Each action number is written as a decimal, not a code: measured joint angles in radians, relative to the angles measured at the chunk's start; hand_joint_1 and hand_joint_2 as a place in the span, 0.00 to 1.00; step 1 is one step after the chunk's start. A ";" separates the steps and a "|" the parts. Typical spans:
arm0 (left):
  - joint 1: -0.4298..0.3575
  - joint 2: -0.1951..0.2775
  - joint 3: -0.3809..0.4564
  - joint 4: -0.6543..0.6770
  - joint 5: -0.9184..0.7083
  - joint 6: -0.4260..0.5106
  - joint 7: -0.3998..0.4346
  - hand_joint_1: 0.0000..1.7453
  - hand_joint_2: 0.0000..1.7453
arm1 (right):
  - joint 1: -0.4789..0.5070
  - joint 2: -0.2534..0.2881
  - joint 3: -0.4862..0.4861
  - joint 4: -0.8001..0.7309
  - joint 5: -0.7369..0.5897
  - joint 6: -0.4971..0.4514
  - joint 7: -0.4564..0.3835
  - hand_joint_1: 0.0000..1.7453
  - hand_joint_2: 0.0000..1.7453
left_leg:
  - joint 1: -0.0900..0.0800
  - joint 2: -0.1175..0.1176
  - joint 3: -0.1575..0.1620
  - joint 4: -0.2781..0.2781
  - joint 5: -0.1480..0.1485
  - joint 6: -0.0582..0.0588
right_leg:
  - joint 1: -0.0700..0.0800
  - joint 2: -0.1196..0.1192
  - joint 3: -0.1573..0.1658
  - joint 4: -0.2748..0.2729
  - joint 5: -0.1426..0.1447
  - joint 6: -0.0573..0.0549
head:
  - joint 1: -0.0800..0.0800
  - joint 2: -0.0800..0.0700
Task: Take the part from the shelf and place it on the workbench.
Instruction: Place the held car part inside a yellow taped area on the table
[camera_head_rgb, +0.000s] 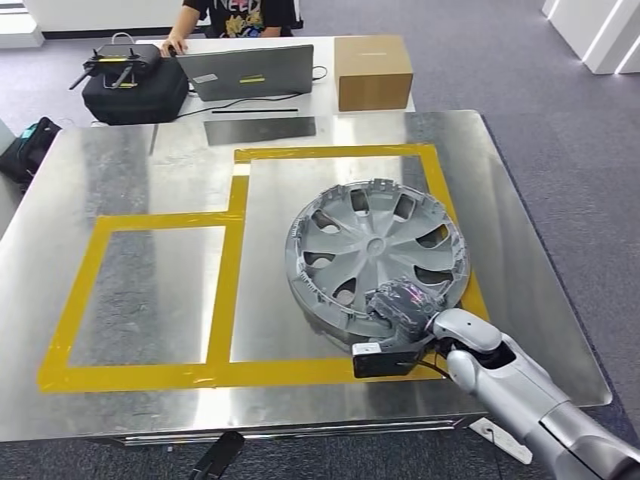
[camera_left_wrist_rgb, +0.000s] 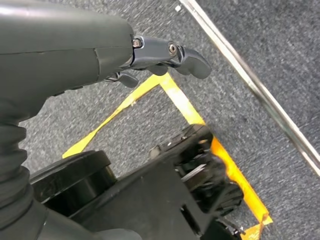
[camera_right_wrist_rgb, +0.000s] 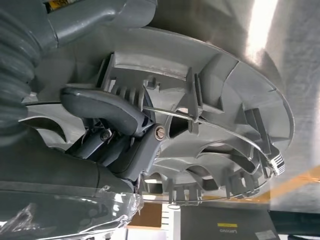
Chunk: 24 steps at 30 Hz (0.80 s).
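The part is a grey plastic wheel cover (camera_head_rgb: 377, 245), face down inside the larger yellow-taped rectangle on the steel workbench (camera_head_rgb: 151, 180). My right hand (camera_head_rgb: 396, 305) grips its near rim. In the right wrist view my fingers (camera_right_wrist_rgb: 113, 120) hook around the rim, and the ribbed, clipped back of the wheel cover (camera_right_wrist_rgb: 226, 115) shows. My left hand (camera_left_wrist_rgb: 151, 52) hangs over the carpeted floor, its fingers apart and holding nothing.
Yellow tape (camera_head_rgb: 234, 260) marks two rectangles on the bench; the smaller left one is bare. Behind the bench stand a laptop (camera_head_rgb: 245, 70), a cardboard box (camera_head_rgb: 373, 70) and a black case (camera_head_rgb: 136, 85), with a person (camera_head_rgb: 226, 15) seated there. A black bag (camera_head_rgb: 26, 145) lies at the far left.
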 joint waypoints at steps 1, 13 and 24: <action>0.000 0.000 0.000 0.000 -0.001 -0.001 0.001 0.00 1.00 | -0.018 0.003 0.011 0.020 0.006 0.008 -0.002 1.00 1.00 | 0.002 0.001 0.013 -0.036 0.011 0.003 | 0.002 0.002 0.000 0.002 -0.005 0.005 | 0.000 0.000; 0.002 -0.013 -0.003 0.000 -0.031 0.073 -0.095 0.00 1.00 | -0.122 0.032 0.119 0.202 0.018 -0.046 -0.055 1.00 1.00 | -0.002 -0.005 0.038 -0.056 -0.005 0.035 | 0.005 -0.001 0.037 -0.033 -0.006 0.017 | 0.002 0.000; 0.007 -0.016 -0.004 0.000 -0.035 0.054 -0.115 0.00 1.00 | -0.133 0.052 0.144 0.259 0.024 -0.091 -0.070 1.00 1.00 | 0.000 -0.005 0.043 -0.059 0.000 0.034 | 0.005 -0.001 0.038 -0.031 -0.006 0.026 | 0.002 0.000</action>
